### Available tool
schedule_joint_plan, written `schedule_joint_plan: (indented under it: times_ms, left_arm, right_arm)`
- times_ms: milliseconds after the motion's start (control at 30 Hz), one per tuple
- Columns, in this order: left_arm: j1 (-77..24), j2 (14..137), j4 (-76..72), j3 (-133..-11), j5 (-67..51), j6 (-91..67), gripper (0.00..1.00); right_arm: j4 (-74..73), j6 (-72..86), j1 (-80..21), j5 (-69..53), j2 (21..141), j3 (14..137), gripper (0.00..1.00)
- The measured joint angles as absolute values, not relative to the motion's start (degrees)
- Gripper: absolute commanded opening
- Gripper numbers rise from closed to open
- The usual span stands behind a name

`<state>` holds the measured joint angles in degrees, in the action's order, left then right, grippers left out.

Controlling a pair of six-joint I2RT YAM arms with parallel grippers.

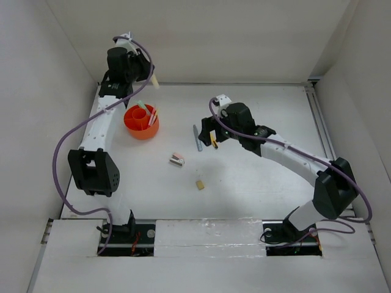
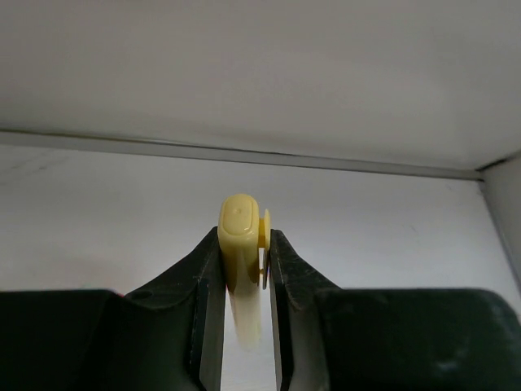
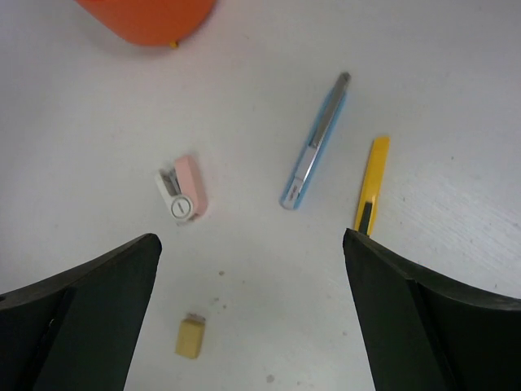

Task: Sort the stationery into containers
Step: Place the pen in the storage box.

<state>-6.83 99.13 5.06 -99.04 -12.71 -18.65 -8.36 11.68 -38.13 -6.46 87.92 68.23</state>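
Observation:
The orange cup (image 1: 141, 121) stands left of centre and holds a few pens (image 1: 150, 113). My left gripper (image 1: 151, 74) is raised behind the cup near the back wall and is shut on a pale yellow marker (image 2: 241, 244), also seen from above (image 1: 156, 82). My right gripper (image 3: 251, 240) is open and empty above the table. Below and ahead of it lie a grey-blue pen (image 3: 313, 147), a yellow box cutter, a small pink and white stapler and a tan eraser (image 3: 189, 336). The cup's edge (image 3: 151, 16) shows at the top of the right wrist view.
White walls enclose the table on the back and both sides. The back wall's edge (image 2: 244, 155) runs close ahead of the left gripper. From above, the stapler (image 1: 177, 160) and the eraser (image 1: 200, 184) lie mid-table and the grey-blue pen (image 1: 197, 138) lies beside the right gripper (image 1: 208, 135).

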Motion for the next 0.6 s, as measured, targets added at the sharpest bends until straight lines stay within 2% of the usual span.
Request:
schedule_joint_plan:
  times_ms: [200,600]
  left_arm:
    - [-1.83,101.41,1.39,-95.55,-8.67,-15.92,0.0]
    - [-1.78,101.65,-10.52,-80.6,-2.33,-15.99,0.0]
  right_arm:
    - [-8.56,10.7,-37.85,-6.57,84.97,63.22,1.0]
    - [-8.47,9.85,-37.56,-8.1,84.73,63.16,1.0]
